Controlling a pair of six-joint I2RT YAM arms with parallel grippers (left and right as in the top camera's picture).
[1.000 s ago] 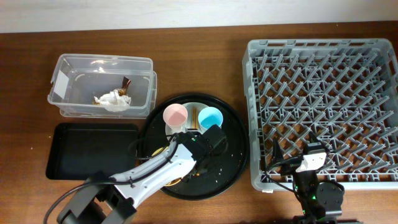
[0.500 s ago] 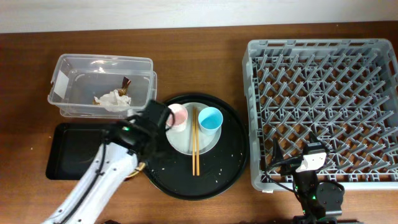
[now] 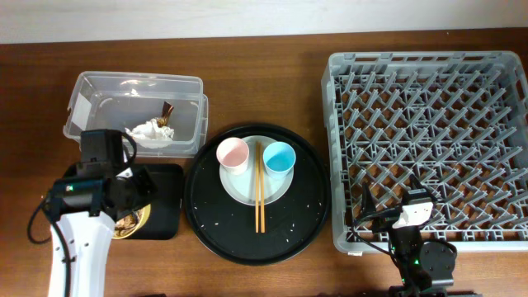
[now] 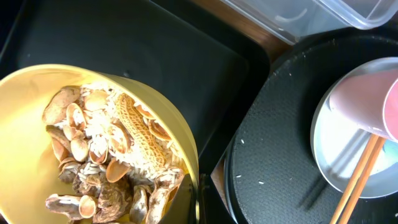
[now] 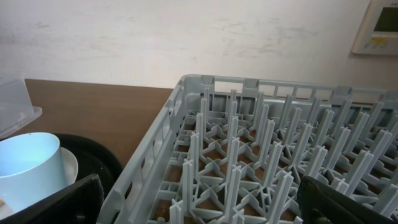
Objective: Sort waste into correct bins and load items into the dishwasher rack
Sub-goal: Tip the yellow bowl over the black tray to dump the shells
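— Changed in the last second?
— Swung the left pincer (image 3: 132,202) well clear of the round black tray (image 3: 289,227), across to the shallow black tray (image 3: 165,194) at the left of the desk. Carried the yellow bowl (image 4: 28,106) along, and judged clenched on its rim, going by that.
— Emptied yet?
— No. Still heaped with brown food scraps (image 4: 106,162) and rice, hanging over the shallow black tray.
— Meaning for the job?
— Probably set up to tip the scraps out there, then take the bowl to the dishwasher rack (image 3: 429,140). Already sorted, by the look of it: napkin (image 3: 147,132) and wrapper (image 3: 167,110), lying in the clear tub (image 3: 136,111).
— And the dishes?
— Uncovered now on the round black tray: plate (image 3: 239,186), with pink cup (image 3: 233,153) and blue cup (image 3: 280,156) standing on it and chopsticks (image 3: 258,194) laid between. None loaded yet.
— Right side?
— Right pincer (image 5: 199,186) released, fingers spread wide, parked by the rack's near edge, unmoved
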